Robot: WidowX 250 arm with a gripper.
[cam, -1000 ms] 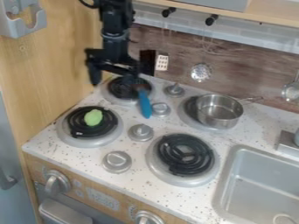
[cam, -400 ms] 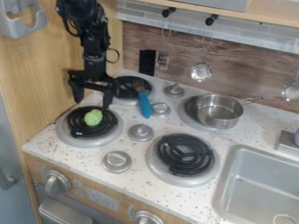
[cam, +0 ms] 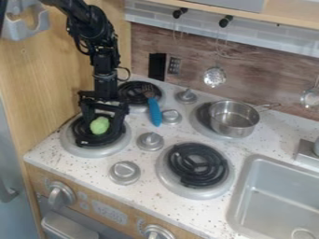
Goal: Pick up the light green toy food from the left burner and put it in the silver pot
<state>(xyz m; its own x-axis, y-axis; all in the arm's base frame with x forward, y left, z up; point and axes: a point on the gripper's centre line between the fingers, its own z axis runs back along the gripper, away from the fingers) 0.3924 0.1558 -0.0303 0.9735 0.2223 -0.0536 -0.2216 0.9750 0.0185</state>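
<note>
Starting nearest, I am noting two oven knobs [cam: 60,194] on the stove front and, to the right, a grey sink [cam: 249,186]. The front right burner [cam: 193,164] is sitting bare behind them. On the front left burner [cam: 84,148], a rounded green object [cam: 99,125] is lying on the black coil. My fingers [cam: 118,122] are standing apart, pointing down, one on either side of it (whether either is touching it, I cannot tell). Farther back, a metal pot [cam: 233,121] is resting on the rear right burner, and a blue-handled fork [cam: 154,111] is lying with its head at the rear left burner [cam: 131,93]. A slotted metal utensil [cam: 214,77] is hanging against the back wall [cam: 255,70].
</note>
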